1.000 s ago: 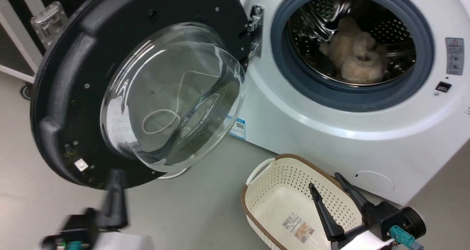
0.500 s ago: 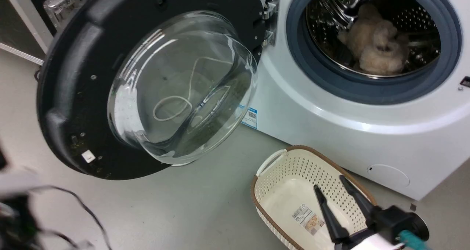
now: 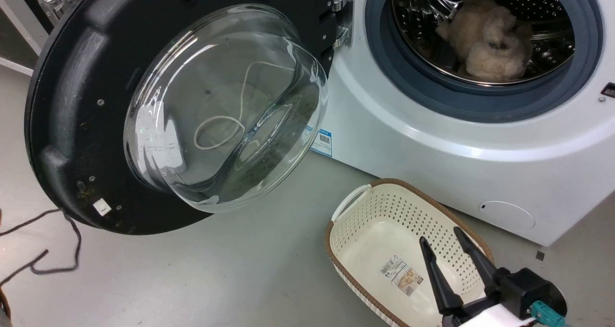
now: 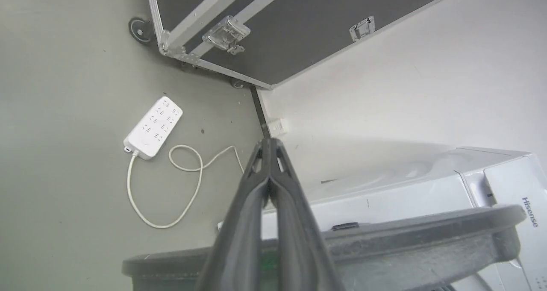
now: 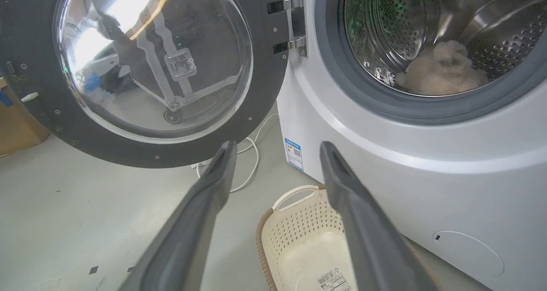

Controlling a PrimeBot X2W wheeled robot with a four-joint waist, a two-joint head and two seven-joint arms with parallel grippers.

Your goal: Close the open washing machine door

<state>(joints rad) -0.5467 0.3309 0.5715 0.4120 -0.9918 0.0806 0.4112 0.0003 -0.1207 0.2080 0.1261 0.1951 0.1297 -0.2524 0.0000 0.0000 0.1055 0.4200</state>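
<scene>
Black-rimmed, glass-windowed washing machine door — judged heavy and rigid, best pushed at its free edge. Left gripper is pressed together — right gripper is spread apart.

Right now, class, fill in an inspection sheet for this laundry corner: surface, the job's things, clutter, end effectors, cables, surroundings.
Surface: grey floor, a few dark specks.
Job's things: washing machine door swung wide open; washing machine port uncovered, a fluffy beige item lying in the drum.
Clutter: cream laundry basket on the floor in front of the washer.
End effectors: left end effector shut, holding nothing, by the door's edge, contact unclear; right end effector open, over the basket.
Cables: white cable looping from a power strip; dark cable on the left arm.
Surroundings: black flight case on casters, white wall.
</scene>
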